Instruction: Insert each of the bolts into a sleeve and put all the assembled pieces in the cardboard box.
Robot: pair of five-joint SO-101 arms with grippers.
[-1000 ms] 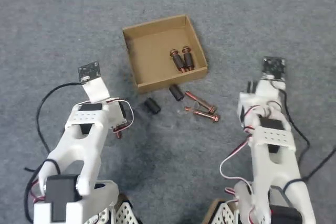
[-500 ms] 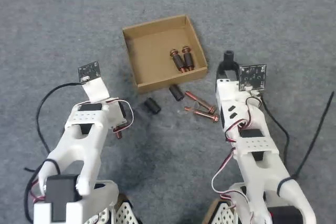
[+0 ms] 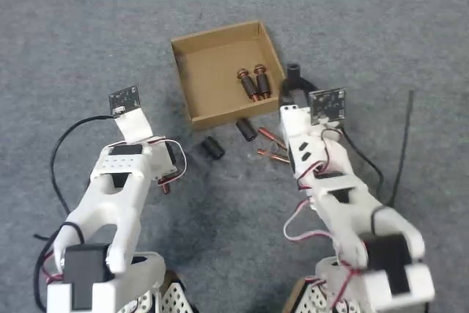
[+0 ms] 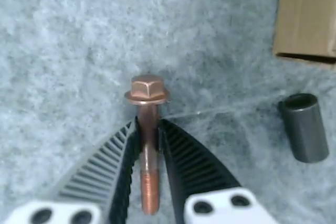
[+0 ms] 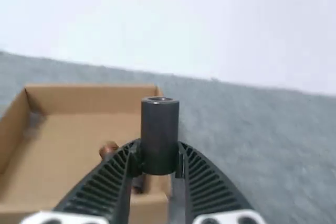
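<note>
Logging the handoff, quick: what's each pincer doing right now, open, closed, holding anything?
Left pincer: closed on a copper bolt.
Right pincer: closed on a black sleeve.

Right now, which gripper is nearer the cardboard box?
Right. The right gripper, shut on a sleeve, is just beside the cardboard box wall; the left gripper, shut on a bolt, sits farther off, toward the bases.

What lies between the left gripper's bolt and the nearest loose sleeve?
Nothing but bare grey carpet separates the bolt held in the left gripper from the loose sleeve; the left wrist view shows that stretch plainly.
</note>
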